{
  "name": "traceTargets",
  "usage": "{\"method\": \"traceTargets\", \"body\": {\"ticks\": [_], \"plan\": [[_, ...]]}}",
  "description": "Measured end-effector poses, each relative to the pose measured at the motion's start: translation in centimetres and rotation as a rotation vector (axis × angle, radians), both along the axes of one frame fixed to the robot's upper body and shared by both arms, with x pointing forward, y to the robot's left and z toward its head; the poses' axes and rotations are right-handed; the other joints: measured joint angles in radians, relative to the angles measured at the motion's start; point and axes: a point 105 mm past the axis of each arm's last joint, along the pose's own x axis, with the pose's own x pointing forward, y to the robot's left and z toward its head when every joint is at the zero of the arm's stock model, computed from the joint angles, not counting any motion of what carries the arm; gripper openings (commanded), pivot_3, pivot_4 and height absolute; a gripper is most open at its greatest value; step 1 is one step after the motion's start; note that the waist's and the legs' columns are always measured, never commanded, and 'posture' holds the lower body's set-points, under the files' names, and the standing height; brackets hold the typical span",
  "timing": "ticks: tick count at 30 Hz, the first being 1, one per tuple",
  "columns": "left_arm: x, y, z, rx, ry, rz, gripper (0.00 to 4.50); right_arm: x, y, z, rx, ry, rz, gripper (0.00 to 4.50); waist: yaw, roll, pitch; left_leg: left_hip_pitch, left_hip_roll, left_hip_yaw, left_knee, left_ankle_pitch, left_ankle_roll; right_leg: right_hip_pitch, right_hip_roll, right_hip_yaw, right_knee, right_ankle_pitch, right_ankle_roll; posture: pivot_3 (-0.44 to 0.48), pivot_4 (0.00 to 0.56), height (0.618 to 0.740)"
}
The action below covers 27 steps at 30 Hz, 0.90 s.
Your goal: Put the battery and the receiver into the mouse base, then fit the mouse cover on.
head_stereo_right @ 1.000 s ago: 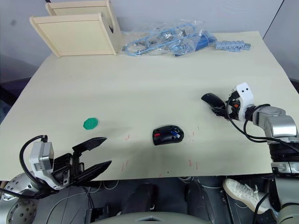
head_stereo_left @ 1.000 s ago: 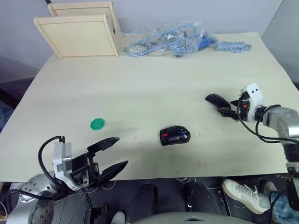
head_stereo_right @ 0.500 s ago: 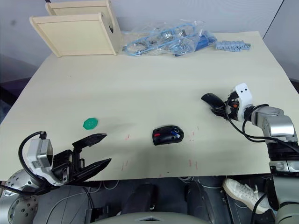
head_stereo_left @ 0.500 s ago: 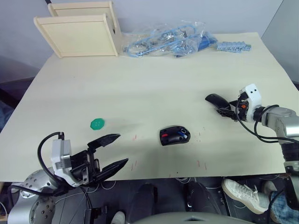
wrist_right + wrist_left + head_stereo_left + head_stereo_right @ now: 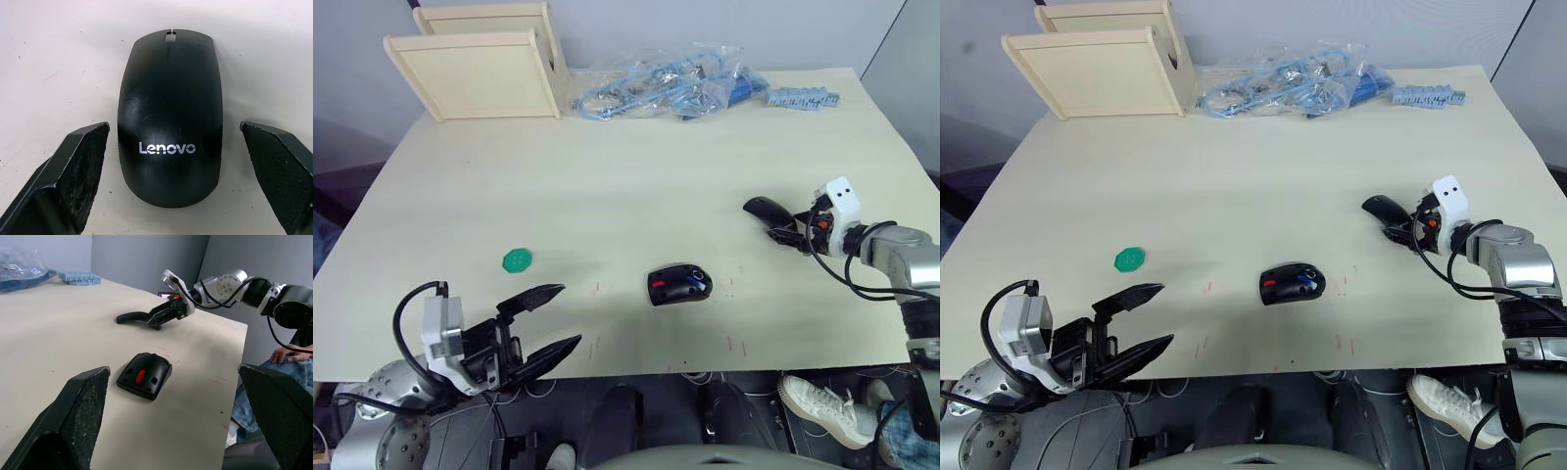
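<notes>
Two black fingers of the right gripper (image 5: 171,171) stand spread wide on either side of the mouse cover (image 5: 168,115), neither touching it; the plain black shell lies flat on the table (image 5: 636,196) between them, its printed logo facing up. Seen from the head camera, that gripper (image 5: 791,236) sits low at the table's right side with the cover (image 5: 766,210) just ahead of its fingertips. Well apart from it, toward the robot's left and nearer the front edge, the mouse base (image 5: 679,284) rests on the table with its red parts showing and a small blue piece inside, which may be the battery, though that cannot be told for certain. The receiver cannot be made out. Farther left, the left gripper (image 5: 551,318) hangs open over the front edge, holding nothing, its fingers pointing across the table toward the base (image 5: 144,375). Beyond its fingers lies a round green disc (image 5: 517,259). At the far edge are a wooden box (image 5: 480,64), a clear bag of blue parts (image 5: 666,83) and a blue strip (image 5: 803,97).
</notes>
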Motion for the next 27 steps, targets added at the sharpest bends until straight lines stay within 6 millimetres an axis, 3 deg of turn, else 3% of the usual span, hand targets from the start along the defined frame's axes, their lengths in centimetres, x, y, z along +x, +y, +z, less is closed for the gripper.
{"method": "traceTargets", "body": {"ticks": [27], "plan": [[0.08,0.34,-0.62,0.004,0.008,0.017,4.47,-0.12,-0.41,-0.22,0.006,-0.003,-0.030,4.50,0.000,0.000,0.000,0.000,0.000,0.000,0.000,0.000,0.000,0.000,0.000,0.000,0.000,0.000,0.000,0.000,0.150,0.740]]}}
